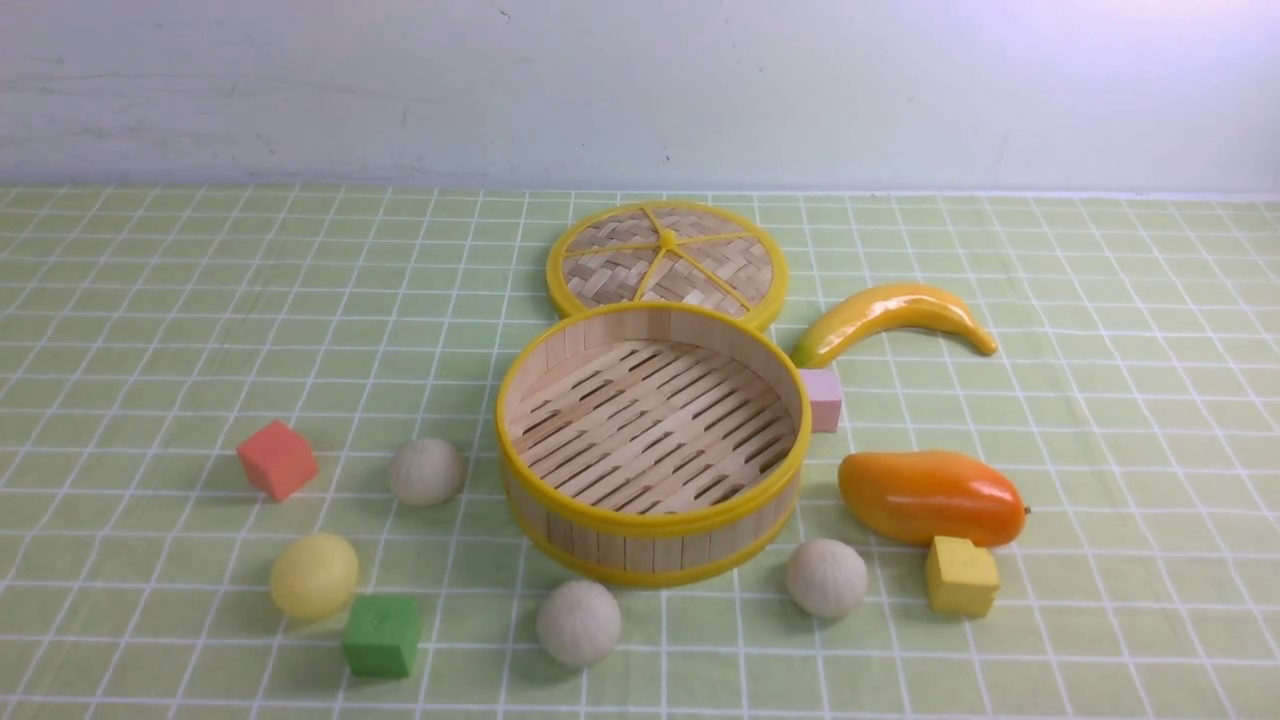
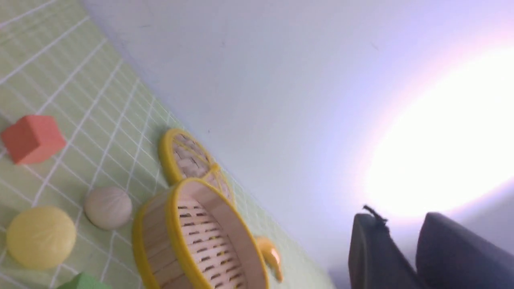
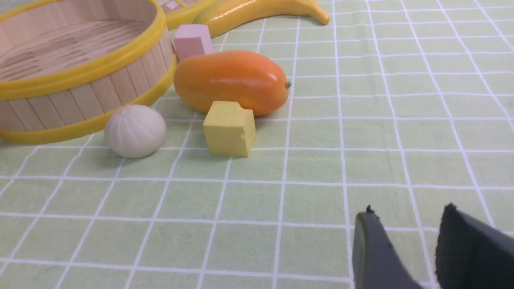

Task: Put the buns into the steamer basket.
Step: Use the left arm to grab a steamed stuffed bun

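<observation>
Right gripper (image 3: 408, 212): parted, nothing held.
Left gripper (image 2: 401, 218): seemingly parted narrowly, empty.
Nearest bun (image 3: 135, 131): seen ahead of the right gripper, just beside the steamer basket (image 3: 120, 84); right arm favoured.
Remaining buns (image 1: 426, 471): laid outside, on the left arm's side.

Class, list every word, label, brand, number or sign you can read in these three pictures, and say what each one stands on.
None: no text, number or sign can be read in any view.
The steamer basket, woven lid, buns, cubes, banana and mango show no print.
</observation>
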`<control>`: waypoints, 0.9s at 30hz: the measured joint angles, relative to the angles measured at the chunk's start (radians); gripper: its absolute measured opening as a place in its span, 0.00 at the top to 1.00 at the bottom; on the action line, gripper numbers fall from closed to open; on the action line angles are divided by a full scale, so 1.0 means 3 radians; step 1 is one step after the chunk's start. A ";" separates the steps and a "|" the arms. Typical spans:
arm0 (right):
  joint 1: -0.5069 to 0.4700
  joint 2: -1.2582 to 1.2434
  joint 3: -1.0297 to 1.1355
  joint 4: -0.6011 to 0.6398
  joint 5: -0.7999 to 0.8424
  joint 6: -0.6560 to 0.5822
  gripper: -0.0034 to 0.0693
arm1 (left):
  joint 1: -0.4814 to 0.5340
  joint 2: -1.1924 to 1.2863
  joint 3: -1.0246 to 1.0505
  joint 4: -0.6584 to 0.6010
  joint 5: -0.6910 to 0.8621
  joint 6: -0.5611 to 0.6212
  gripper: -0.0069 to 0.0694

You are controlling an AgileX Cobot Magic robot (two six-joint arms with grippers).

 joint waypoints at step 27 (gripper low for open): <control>0.0000 0.0000 0.0000 0.0000 0.0000 0.0000 0.62 | -0.0928 0.4086 -0.1645 0.1738 0.1325 0.0404 0.93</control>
